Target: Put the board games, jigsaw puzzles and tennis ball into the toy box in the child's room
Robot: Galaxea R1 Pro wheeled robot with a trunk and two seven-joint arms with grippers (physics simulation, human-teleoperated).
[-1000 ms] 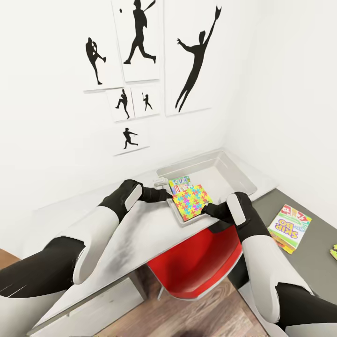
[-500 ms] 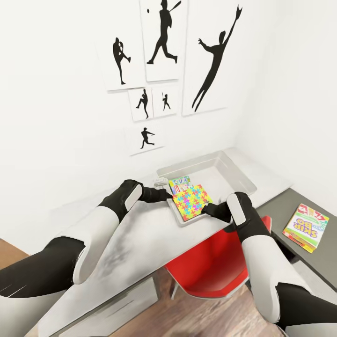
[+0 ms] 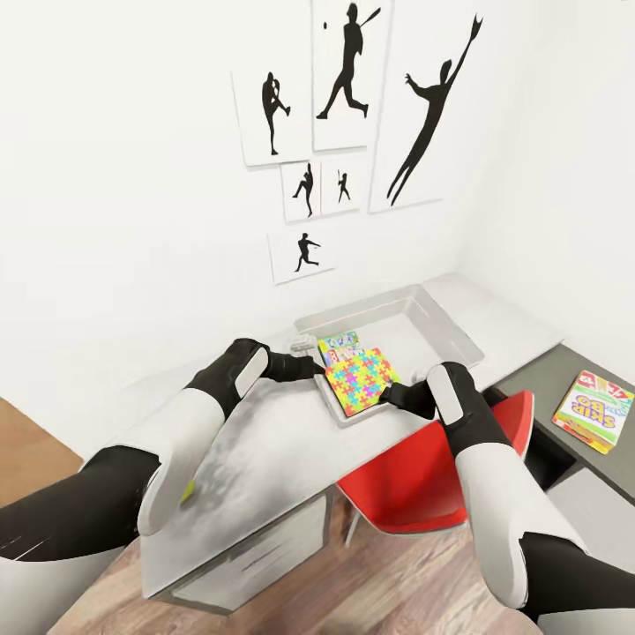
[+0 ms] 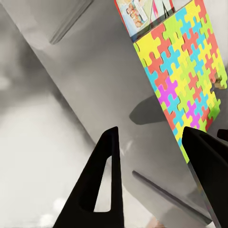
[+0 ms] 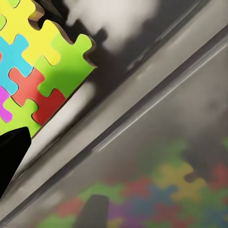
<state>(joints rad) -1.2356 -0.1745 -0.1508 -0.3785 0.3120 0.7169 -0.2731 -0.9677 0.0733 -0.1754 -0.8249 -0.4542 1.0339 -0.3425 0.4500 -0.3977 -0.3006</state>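
The light grey toy box (image 3: 441, 309) hangs over the pale table (image 3: 265, 459), held at two adjoining sides. My left gripper (image 3: 309, 357) is shut on its left rim and my right gripper (image 3: 388, 397) on its near rim. Inside lies a jigsaw puzzle (image 3: 362, 379) with a bright lid of interlocking pieces, partly over another colourful flat box (image 3: 339, 346). The left wrist view has the gripper (image 4: 151, 130) astride the box wall (image 4: 85, 71) beside the puzzle (image 4: 185, 76). The right wrist view has the gripper (image 5: 59, 166) at the rim (image 5: 142, 118) near the puzzle (image 5: 42, 71). A Skip-Bo board game (image 3: 595, 410) lies on the dark top.
A red chair (image 3: 423, 476) stands tucked under the table below the toy box. Black silhouette posters (image 3: 353, 79) hang on the white wall behind. A yellow-green sliver (image 3: 187, 491) peeks out beside my left forearm. Wood floor (image 3: 35, 450) lies beyond the table's left end.
The whole view has swung: posters, table, chair and Skip-Bo box slid right in the picture. Both arms and the toy box kept their place in it.
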